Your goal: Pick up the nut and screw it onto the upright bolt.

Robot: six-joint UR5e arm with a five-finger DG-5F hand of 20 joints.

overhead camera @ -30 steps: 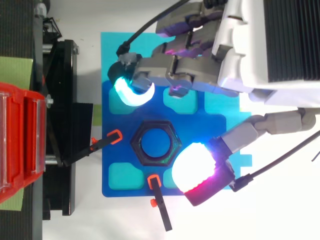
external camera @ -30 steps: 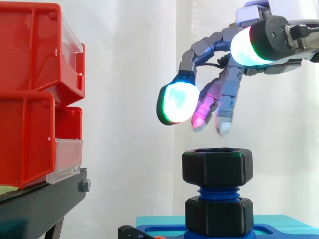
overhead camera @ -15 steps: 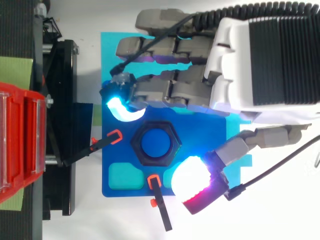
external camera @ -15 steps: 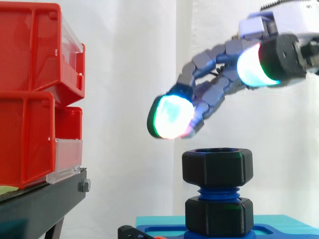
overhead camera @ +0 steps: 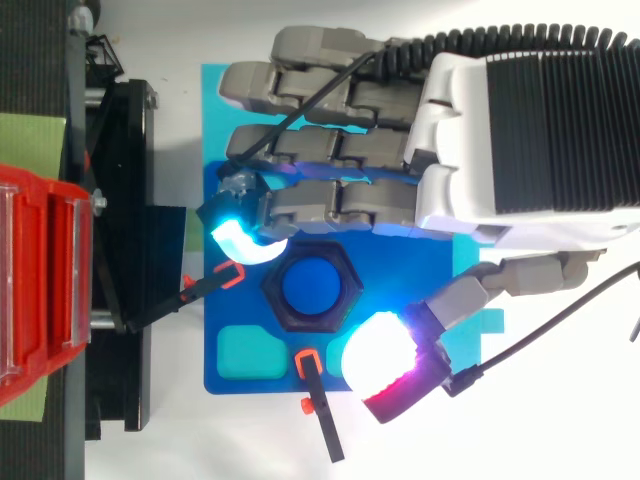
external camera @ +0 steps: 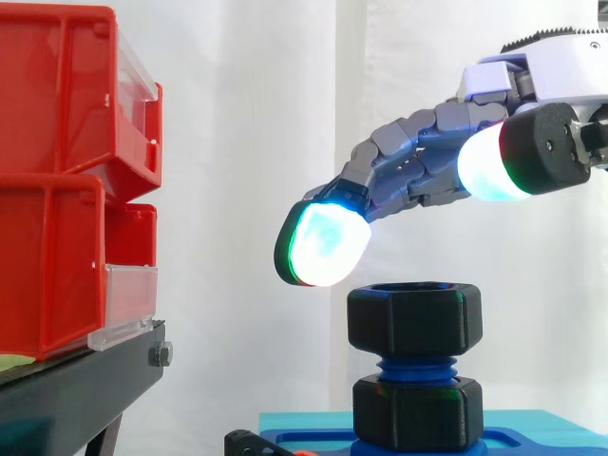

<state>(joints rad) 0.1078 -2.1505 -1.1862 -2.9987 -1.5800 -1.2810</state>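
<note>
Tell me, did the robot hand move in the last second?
Yes. In the top view the hand has slid down the picture, closer to the nut, with its fingers straightening leftward.

Black hexagonal nut (external camera: 413,321) sits level atop the upright blue bolt (external camera: 413,367), with threads exposed beneath. The bolt end appears roughly flush within the nut's bore.
</note>
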